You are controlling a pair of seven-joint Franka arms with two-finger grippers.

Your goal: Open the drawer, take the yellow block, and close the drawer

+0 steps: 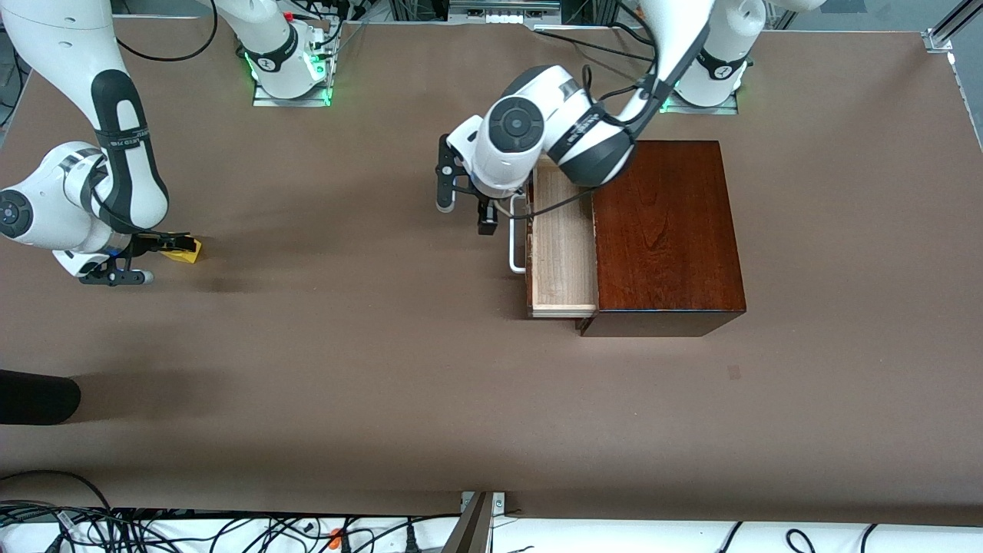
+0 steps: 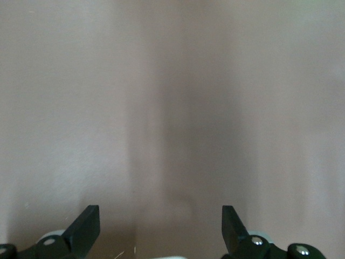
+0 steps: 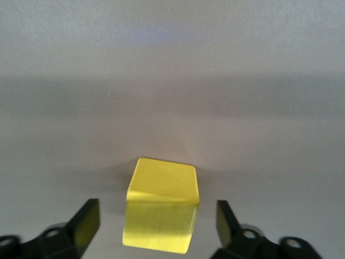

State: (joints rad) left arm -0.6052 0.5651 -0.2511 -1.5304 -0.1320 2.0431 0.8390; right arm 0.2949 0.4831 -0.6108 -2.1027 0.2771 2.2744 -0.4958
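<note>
Brown table (image 1: 384, 384) carries a mahogany box (image 1: 668, 230) whose drawer (image 1: 564, 253) stands pulled out and empty, apparently awaiting closure. Left gripper (image 1: 466, 206), fingers apart, hangs beside the white handle (image 1: 516, 246), placed to push it. Right gripper (image 1: 150, 259), at the right arm's end, straddles the yellow block (image 3: 161, 205) resting on the table, fingers spread clear of it.

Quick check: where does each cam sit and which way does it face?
Front: high across the table, facing both arms, open drawer and box.
Left wrist: over bare table, own open left end effector showing.
Right wrist: on the yellow block between the open right end effector.
Shared: front also shows the block.
</note>
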